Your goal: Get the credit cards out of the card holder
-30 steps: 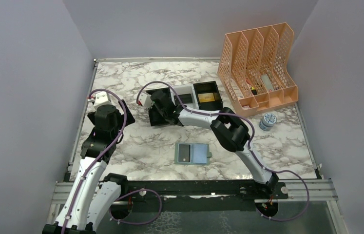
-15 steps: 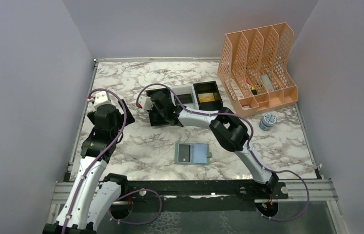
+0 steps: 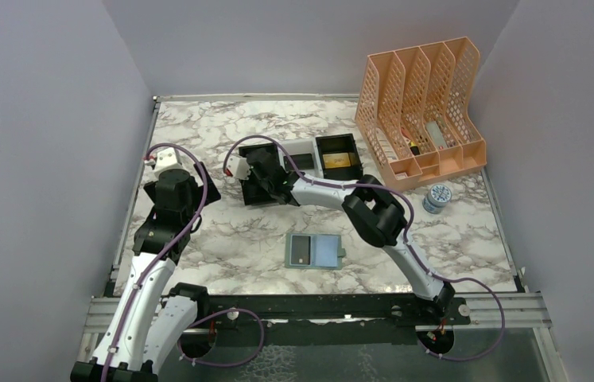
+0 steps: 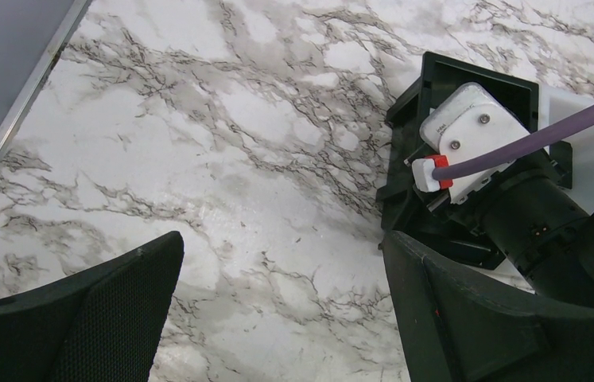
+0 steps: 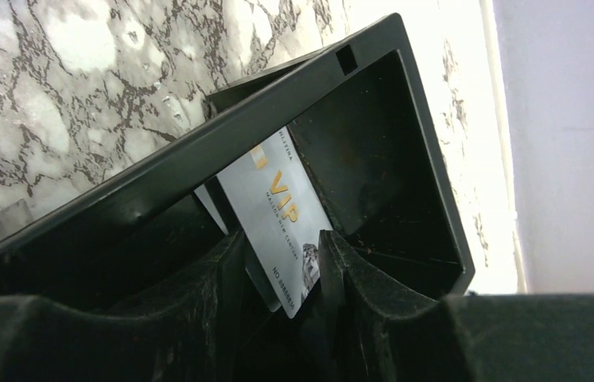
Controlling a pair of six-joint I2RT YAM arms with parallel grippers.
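The sage-green card holder (image 3: 327, 251) lies open on the marble near the front, with a dark credit card (image 3: 300, 249) on its left half. My right gripper (image 3: 262, 188) reaches down into the left compartment of the black tray (image 5: 405, 103). Its jaws stand a little apart (image 5: 281, 270). A silver VIP credit card (image 5: 281, 215) lies face-up between them, with a second card's edge behind it. My left gripper (image 4: 281, 310) is open and empty above bare marble, left of the tray (image 4: 436, 68), and also shows in the top view (image 3: 196, 193).
A yellow card (image 3: 340, 160) lies in the tray's right compartment. An orange file organiser (image 3: 421, 103) stands at the back right, with a small round tin (image 3: 436, 197) in front of it. Grey walls close in the left, back and right.
My right gripper has shifted very slightly inside the tray's left compartment. The left arm and the card holder have hardly moved.
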